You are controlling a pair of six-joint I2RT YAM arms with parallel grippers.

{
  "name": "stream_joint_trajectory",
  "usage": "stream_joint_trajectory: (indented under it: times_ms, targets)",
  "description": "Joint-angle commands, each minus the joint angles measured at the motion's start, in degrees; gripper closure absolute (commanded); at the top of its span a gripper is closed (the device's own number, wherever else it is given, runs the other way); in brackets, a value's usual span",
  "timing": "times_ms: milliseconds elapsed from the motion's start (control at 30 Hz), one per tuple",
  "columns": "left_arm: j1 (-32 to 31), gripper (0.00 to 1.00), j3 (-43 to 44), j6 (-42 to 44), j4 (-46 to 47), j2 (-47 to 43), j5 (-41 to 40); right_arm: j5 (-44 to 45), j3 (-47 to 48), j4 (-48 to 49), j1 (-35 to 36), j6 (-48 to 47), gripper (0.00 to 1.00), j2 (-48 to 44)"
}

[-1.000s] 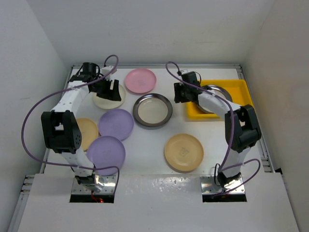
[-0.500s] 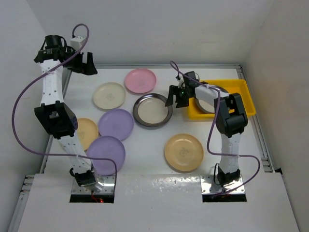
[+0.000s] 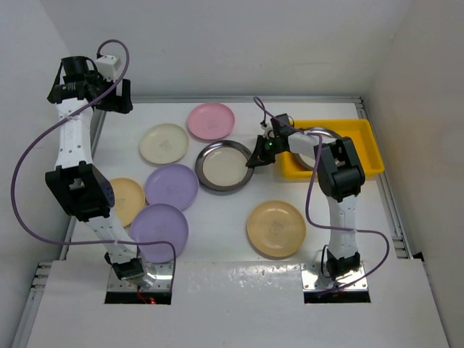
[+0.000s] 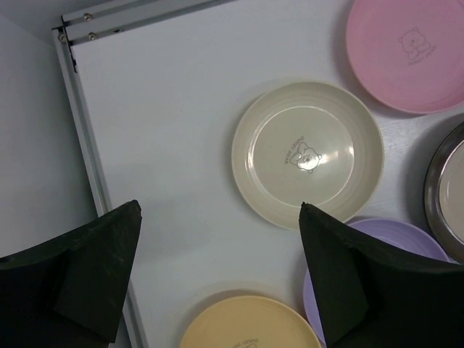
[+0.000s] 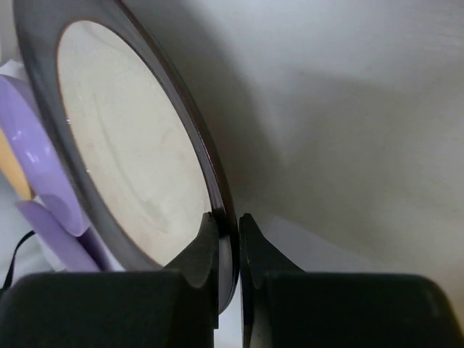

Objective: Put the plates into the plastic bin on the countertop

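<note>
Rim grasp on steel plate [image 3: 226,166]
The right end effector [image 5: 228,235] is clenched on its dark rim, on the surface [image 3: 225,210] near the yellow bin [image 3: 360,141]; left end effector [image 4: 220,217] released. Likely rigid, slick: pinch rim.

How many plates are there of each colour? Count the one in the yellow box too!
pink plate: 1
cream plate: 1
lilac plates: 2
tan-yellow plates: 2
steel plates: 2, one of them in the yellow bin
Total: 8 plates
</note>
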Motion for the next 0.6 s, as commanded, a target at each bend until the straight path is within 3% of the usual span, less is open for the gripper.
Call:
stream_joint_trajectory:
  times_ms: [0,233,333,433,467,567]
  targets:
    - [0.16,0.10,-2.67,-1.16,2.72,-1.18,-1.12,2.65,-1.22,3.77,0.21,1.91,1.00,-3.25]
    - [0.16,0.15,-7.42,-1.16,3.25,-2.33,-0.50,0.63,-3.33,10.68,-3.82,10.14,1.00,-21.61]
    - [0.16,0.00,-8.83,-2.82,3.25,-2.33,-1.02,0.45,-7.09,15.52,-9.00,16.92,1.00,-29.63]
    - [0.16,0.00,-11.02,-5.55,3.25,-0.58,-2.69,0.01,-14.20,22.12,-16.91,20.98,1.00,-35.87]
    - [0.16,0.00,-11.03,-6.51,3.25,0.91,-3.22,1.14,-16.67,21.36,-22.32,20.81,1.00,-36.67]
    - [0.16,0.00,-11.56,-9.77,3.25,3.64,-4.02,1.68,-20.55,18.55,-28.67,18.37,1.00,-39.83]
